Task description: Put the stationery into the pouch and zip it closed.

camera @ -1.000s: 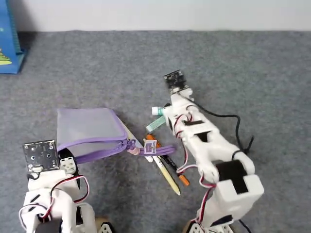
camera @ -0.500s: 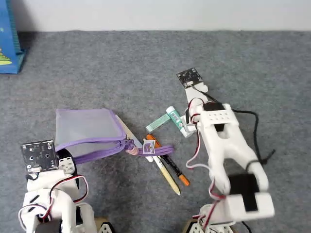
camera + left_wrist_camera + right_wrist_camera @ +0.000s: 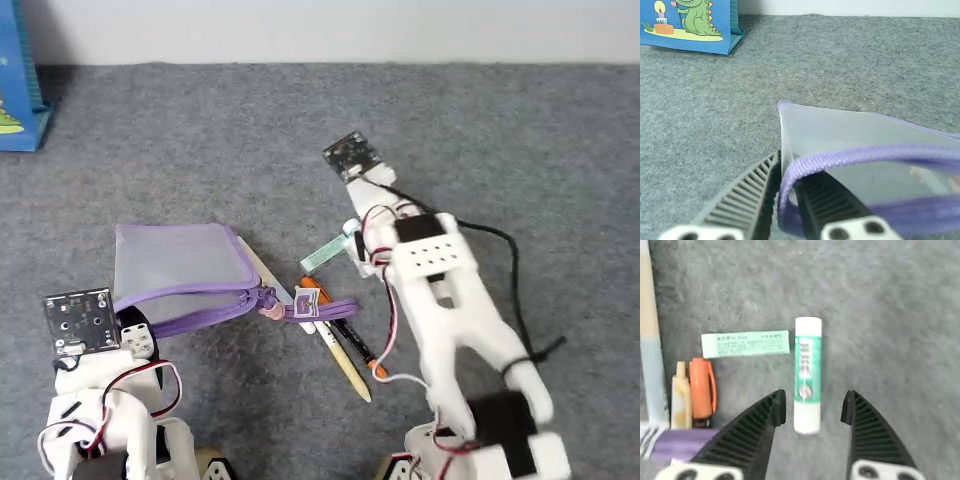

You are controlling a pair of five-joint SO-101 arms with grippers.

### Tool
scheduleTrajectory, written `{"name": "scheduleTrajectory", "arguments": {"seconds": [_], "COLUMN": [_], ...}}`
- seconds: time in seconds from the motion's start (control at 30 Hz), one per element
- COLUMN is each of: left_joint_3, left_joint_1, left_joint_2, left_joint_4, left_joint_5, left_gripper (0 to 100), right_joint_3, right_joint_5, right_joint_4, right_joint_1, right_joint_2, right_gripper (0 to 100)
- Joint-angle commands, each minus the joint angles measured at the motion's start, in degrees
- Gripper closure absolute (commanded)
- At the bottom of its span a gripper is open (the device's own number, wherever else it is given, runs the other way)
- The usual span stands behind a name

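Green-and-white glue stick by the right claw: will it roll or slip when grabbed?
It probably rolls if nudged sideways: the green-and-white cylindrical glue stick lies on its side on the grey carpet. Its smooth plastic looks rigid but slippery. The open right claw frames its end, so closing across it seems safest.

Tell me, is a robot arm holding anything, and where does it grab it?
The left tool pinches the purple pouch by its zipper edge. The right tool hangs open over the glue stick, holding nothing.

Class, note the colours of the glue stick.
The glue stick is white with a green label; clearest in the right wrist view.
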Motion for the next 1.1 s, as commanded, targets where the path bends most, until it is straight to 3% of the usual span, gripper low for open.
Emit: {"name": "scheduleTrajectory", "arguments": {"seconds": [0.0,0.27,0.47,0.53,0.7,0.93,1.07], "left_joint_3": [-3.12,-2.77,-1.27,-1.27,-1.27,-1.45,-1.63], "left_joint_1": [-0.44,-0.44,-0.44,-0.18,-0.18,0.09,3.87], "left_joint_2": [-0.62,-0.62,-0.62,-0.62,-0.62,-0.62,-0.62], "left_joint_4": [-1.05,-1.05,-1.32,-1.32,-1.32,-1.32,-1.41], "left_joint_5": [0.44,0.44,0.35,0.35,0.26,-1.49,-1.58], "left_gripper": [99,99,99,99,99,99,99], "right_joint_3": [-3.08,-10.73,-10.2,-7.91,2.02,20.57,29.01], "right_joint_5": [0.53,0.88,1.23,4.04,11.25,11.25,9.93], "right_joint_4": [-5.14,-5.23,-3.56,-3.56,-3.56,-3.56,-3.56], "right_joint_1": [-0.48,0.13,1.19,1.71,1.98,1.98,1.63], "right_joint_2": [6.37,21.23,19.47,17.1,6.2,-20.97,-39.96], "right_gripper": [81.5,82.4,98.0,99.1,99.1,99.1,99.1]}}
